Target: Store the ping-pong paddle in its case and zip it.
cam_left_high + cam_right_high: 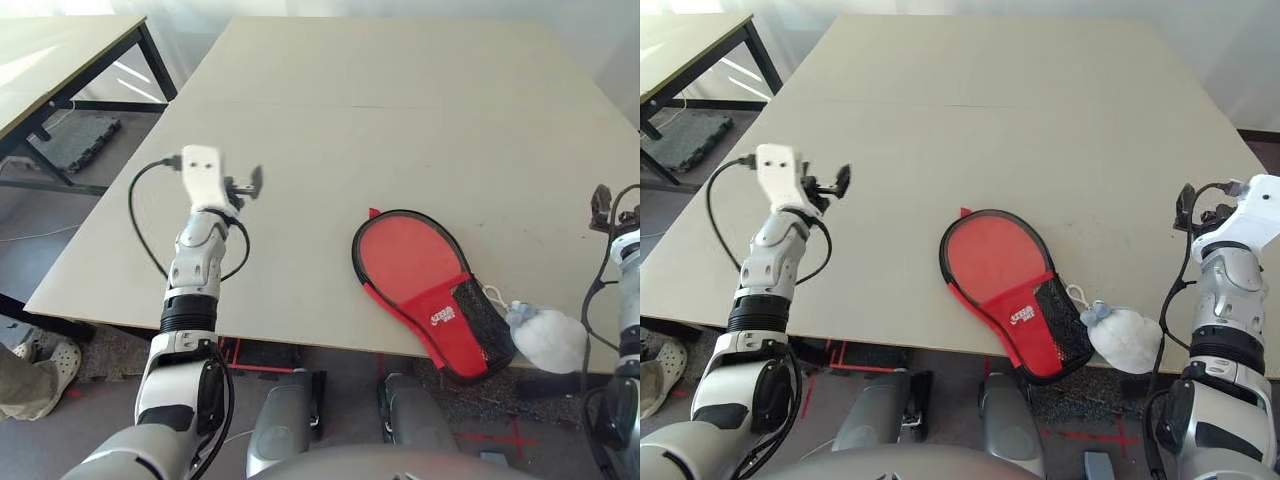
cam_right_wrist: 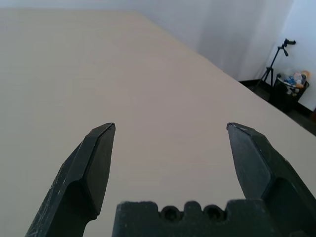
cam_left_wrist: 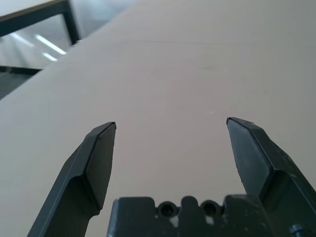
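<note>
Standing wide open, the left gripper (image 3: pixel 171 121) has its two fingers well apart with nothing between them, above the table (image 1: pixel 1030 110). The right gripper (image 2: pixel 171 124) is just as wide open and holds nothing, also above the table.

The case (image 1: pixel 1028 318) lies flat, red side up, in the stretch between the two grippers and nearer the robot's body than either. From the left gripper it is to the right and back toward the body; from the right gripper it is to the left and back toward the body. Neither one touches it.

Its long axis runs aslant. The broad round end points away from the body and leans toward the left gripper's side, with a small red tab (image 1: pixel 965 211) sticking out at its far rim. The other end, with the black mesh pocket (image 1: pixel 1062 322) and white logo (image 1: pixel 1022 314), points back toward the body and leans toward the right arm, reaching out past the table's near edge. The black edging follows the outline. Whether the round red area is the paddle's face or the case's own cloth, I cannot tell.

A whitish pouch (image 1: pixel 1125 338) with a string sits just beside the mesh end, between the case and the right forearm (image 1: pixel 1228 310).
</note>
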Tool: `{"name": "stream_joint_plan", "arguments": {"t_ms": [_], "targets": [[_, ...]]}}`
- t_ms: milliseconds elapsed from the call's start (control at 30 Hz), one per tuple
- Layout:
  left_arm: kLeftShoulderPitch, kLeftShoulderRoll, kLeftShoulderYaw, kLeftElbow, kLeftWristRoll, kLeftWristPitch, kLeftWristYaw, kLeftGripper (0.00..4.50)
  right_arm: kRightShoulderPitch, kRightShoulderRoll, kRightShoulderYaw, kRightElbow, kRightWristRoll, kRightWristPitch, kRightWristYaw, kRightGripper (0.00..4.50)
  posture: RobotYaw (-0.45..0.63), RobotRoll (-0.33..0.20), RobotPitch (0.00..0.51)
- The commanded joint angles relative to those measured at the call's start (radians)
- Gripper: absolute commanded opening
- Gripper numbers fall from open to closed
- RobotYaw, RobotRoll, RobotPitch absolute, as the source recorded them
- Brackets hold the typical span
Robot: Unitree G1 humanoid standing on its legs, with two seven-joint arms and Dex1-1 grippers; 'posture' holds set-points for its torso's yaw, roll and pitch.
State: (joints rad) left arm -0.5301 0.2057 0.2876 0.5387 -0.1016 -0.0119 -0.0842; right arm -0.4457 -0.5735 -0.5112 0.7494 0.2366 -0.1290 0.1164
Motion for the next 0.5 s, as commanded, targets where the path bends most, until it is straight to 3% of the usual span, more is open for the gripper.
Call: {"name": "stream_joint_plan", "arguments": {"t_ms": [33, 233, 500], "targets": [[-0.003, 0.004, -0.005, 0.063, 0.016, -0.063, 0.042, 4.5, -0.013, 0.016, 0.004, 0.04, -0.008, -0.037, -0.041, 4.48, 0.09, 0.0, 0.082], [-0.045, 0.024, -0.001, 0.158, 0.002, -0.111, 0.056, 4.5, -0.039, 0.038, -0.004, 0.069, 0.005, -0.061, -0.083, 4.48, 0.07, 0.0, 0.087], [-0.057, 0.029, -0.005, 0.18, -0.004, -0.139, 0.054, 4.5, 0.039, 0.071, -0.013, -0.006, 0.027, -0.05, -0.076, 4.48, 0.04, 0.0, 0.087]]}}
